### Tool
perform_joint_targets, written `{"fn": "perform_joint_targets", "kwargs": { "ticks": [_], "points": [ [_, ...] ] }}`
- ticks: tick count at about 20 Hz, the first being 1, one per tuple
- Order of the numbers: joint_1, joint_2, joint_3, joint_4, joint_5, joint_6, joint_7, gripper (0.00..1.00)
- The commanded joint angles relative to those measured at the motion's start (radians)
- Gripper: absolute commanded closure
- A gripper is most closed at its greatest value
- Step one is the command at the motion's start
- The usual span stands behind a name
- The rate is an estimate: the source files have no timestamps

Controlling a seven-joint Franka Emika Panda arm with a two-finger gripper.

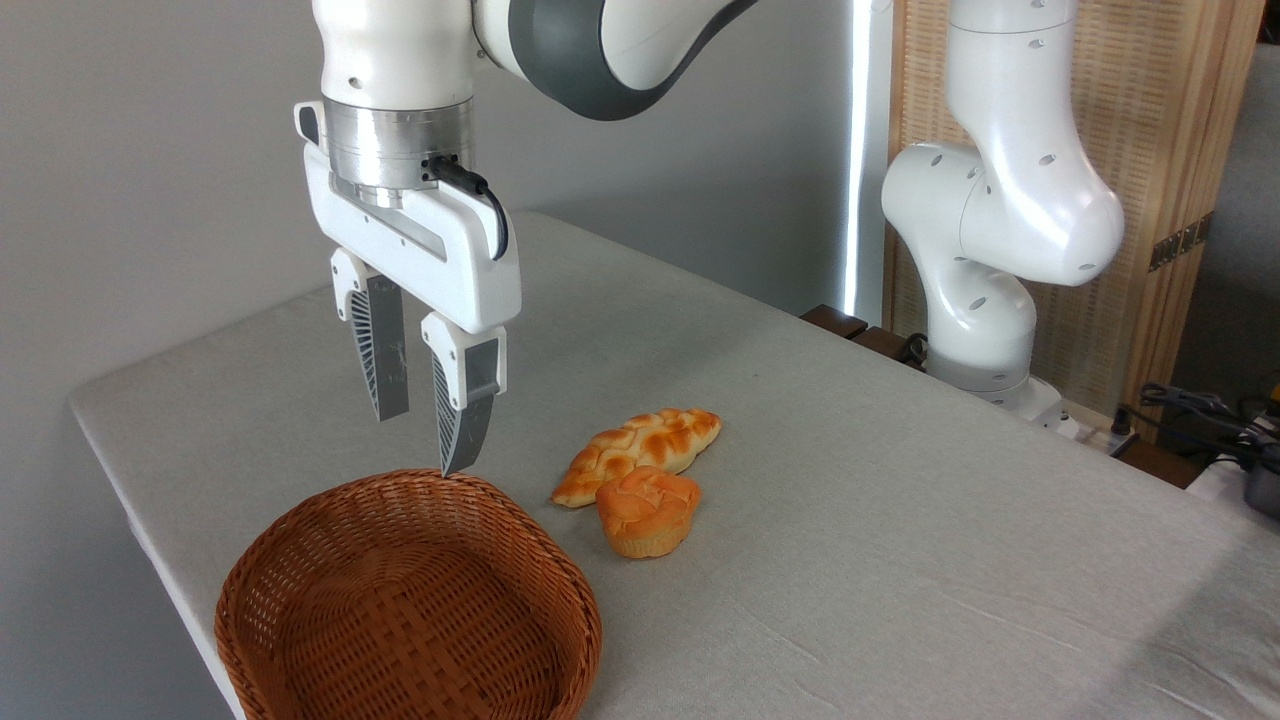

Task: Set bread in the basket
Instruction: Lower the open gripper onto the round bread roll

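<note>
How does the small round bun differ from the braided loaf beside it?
The bun is round, muffin-like and taller; the braided loaf is long and flat. The bun lies nearer the camera, the loaf behind it. Both are golden-orange, on the table, outside the basket.

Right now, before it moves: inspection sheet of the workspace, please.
Surface: table under grey cloth, lightly wrinkled.
Job's things: bread on the cloth, right of the basket; basket holds nothing.
Clutter: braided loaf right behind the bread, apparently touching.
Grippers: gripper open, holding nothing, above the basket's far rim.
Cables: black cable on the wrist; cables at far right.
Surroundings: grey wall, wooden slatted screen.
</note>
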Motion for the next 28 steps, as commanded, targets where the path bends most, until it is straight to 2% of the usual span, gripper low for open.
{"fn": "perform_joint_targets", "kwargs": {
  "ticks": [1, 5, 9, 13, 15, 20, 28],
  "points": [
    [-0.004, 0.010, 0.004, 0.019, -0.005, -0.027, -0.018, 0.00],
    [-0.002, -0.018, 0.004, -0.020, -0.005, -0.079, -0.049, 0.00],
    [0.002, -0.074, 0.013, -0.134, 0.000, -0.086, -0.041, 0.00],
    [0.004, -0.134, 0.015, -0.261, 0.001, -0.081, 0.027, 0.00],
    [0.004, -0.160, 0.047, -0.309, 0.001, -0.075, 0.078, 0.00],
    [0.004, -0.160, 0.050, -0.395, 0.001, 0.000, 0.132, 0.00],
    [0.005, -0.154, 0.056, -0.439, 0.003, 0.003, 0.210, 0.00]
  ]
}}
